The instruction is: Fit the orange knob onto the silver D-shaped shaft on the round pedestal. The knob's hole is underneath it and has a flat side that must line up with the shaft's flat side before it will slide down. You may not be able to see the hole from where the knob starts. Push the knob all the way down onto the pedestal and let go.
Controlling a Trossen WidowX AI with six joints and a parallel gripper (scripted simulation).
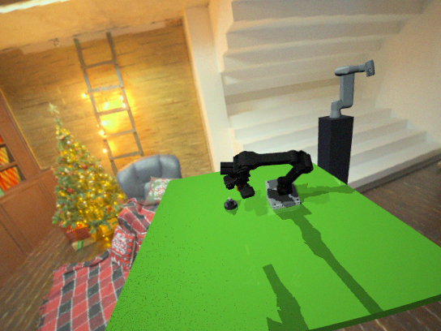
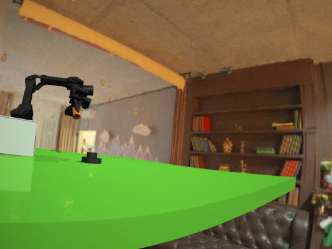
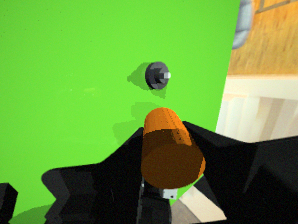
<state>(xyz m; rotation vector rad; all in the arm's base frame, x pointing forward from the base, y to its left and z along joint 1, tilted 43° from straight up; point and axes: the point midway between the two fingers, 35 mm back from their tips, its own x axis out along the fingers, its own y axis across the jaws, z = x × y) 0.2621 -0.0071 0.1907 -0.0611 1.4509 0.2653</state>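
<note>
Grips the orange knob (image 1: 237,188) (image 2: 76,113) (image 3: 170,145) in the black gripper (image 1: 240,189) (image 2: 73,111) (image 3: 162,127), with a finger on each side. Holds it up in the air, well above the green table (image 1: 227,260) (image 2: 152,195) (image 3: 65,60), and off the shaft (image 1: 230,199) (image 2: 93,149) (image 3: 167,75). Looks round and smooth like a fat peg, bright orange in the light and brown in the shade. Leans a bit, not straight up, with a small dark spot on the low end in the exterior view. Cannot tell where the flat side of the hole is.

Down on the table, near the arm (image 1: 269,159) (image 2: 55,80), sits flat as a dark round pedestal (image 1: 230,205) (image 2: 91,160) (image 3: 154,76), wide at the bottom and thinner on top. Pokes up from the middle as a short, shiny silver shaft, too small to see its flat side. Has a plain, smooth green top all around, with soft dark shadows and a little shine. Rests under the arm as a pale block (image 1: 293,204) (image 2: 18,137), with gray and black patches on top.
</note>
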